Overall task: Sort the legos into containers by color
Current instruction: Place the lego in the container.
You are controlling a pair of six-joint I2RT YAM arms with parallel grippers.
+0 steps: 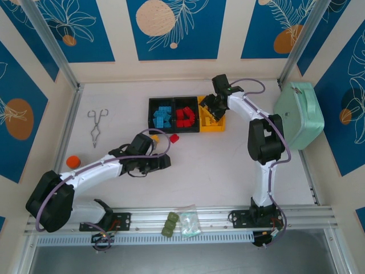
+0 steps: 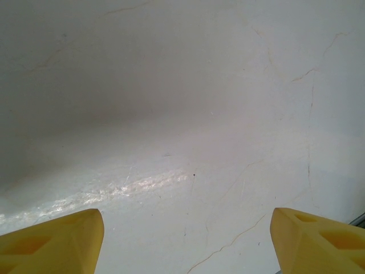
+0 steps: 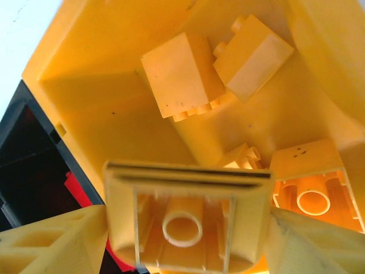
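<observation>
The containers stand in a row at the table's back: a black bin (image 1: 162,116) of blue legos, a black bin (image 1: 184,117) of red legos, and a yellow bin (image 1: 212,121). My right gripper (image 1: 214,105) hangs over the yellow bin (image 3: 68,68). Its jaws stand wide, and a yellow lego (image 3: 185,200) sits loose between them, hollow side up and smeared. Several yellow legos (image 3: 182,80) lie below. A red lego (image 1: 174,138) and a yellow lego (image 1: 154,137) lie on the table by my left gripper (image 1: 164,162). That left gripper (image 2: 187,242) is open over bare tabletop.
Metal tongs (image 1: 97,127) lie at the back left and an orange disc (image 1: 72,161) sits beside the left arm. A mint-green case (image 1: 299,114) stands at the right wall. An olive-green lumpy item (image 1: 169,224) and a clear bag (image 1: 189,222) rest on the front rail.
</observation>
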